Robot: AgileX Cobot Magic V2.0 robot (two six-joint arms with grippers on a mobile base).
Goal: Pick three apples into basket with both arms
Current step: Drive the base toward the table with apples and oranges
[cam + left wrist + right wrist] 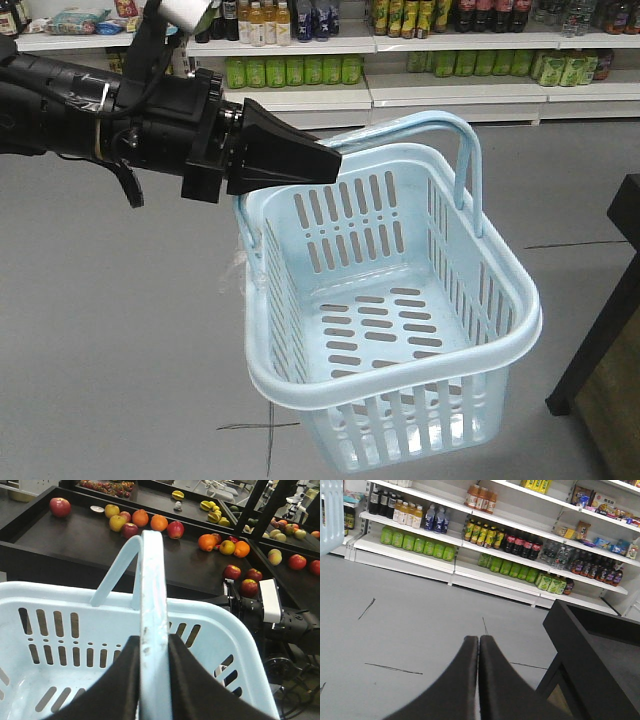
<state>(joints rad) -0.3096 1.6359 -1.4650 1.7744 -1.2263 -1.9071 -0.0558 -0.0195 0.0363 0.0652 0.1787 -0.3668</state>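
My left gripper (335,160) is shut on the hoop handle (470,130) of the pale blue slotted basket (400,380) and holds it in the air over the grey floor. The basket is empty. In the left wrist view the handle (152,595) runs between my two black fingers (125,680). Beyond it, dark red apples lie on the black table (65,540): one far left (60,506), one mid (175,529), and a cluster (231,572) by my right arm (270,605). My right gripper (478,639) is shut and empty above the floor.
Oranges (159,522) and yellow apples (117,523) lie among the red ones. More fruit sits on further tables (215,510). A black table corner (590,640) stands right of my right gripper. Shelves of bottled drinks (470,535) line the far wall.
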